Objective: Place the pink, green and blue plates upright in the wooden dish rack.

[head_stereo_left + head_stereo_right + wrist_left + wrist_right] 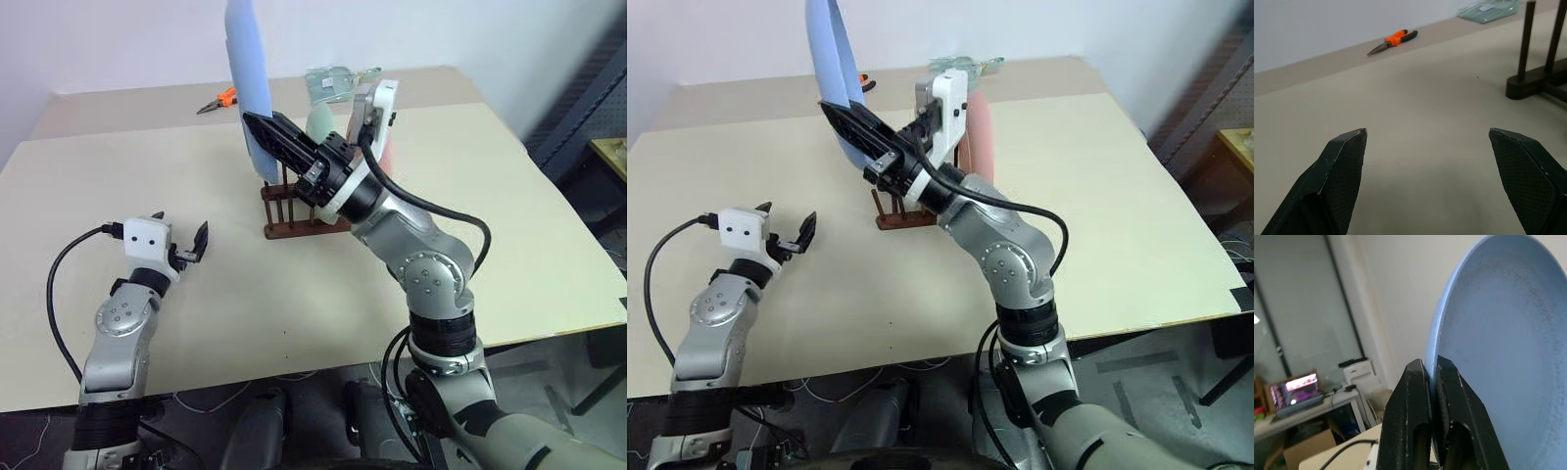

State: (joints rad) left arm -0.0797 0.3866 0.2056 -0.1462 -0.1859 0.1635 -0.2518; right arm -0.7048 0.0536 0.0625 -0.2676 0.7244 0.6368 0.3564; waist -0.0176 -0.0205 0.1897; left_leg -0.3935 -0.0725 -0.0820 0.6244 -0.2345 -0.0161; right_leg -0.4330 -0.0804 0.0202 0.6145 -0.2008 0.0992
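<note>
My right gripper (253, 121) is shut on the lower rim of the light blue plate (249, 69) and holds it on edge, upright, in the air above the near left end of the dark wooden dish rack (292, 213). In the right wrist view the two fingers (1415, 396) pinch the blue plate (1498, 333) at its rim. The pale green plate (318, 122) and the pink plate (980, 137) stand upright in the rack, mostly hidden behind my right arm. My left gripper (182, 245) hovers low over the table, left of the rack, open and with nothing in it.
Orange-handled pliers (223, 98) lie at the back of the table. A clear plastic bag (338, 80) lies behind the rack. In the left wrist view, rack pegs (1525, 39) rise ahead, beyond bare tabletop (1425, 98).
</note>
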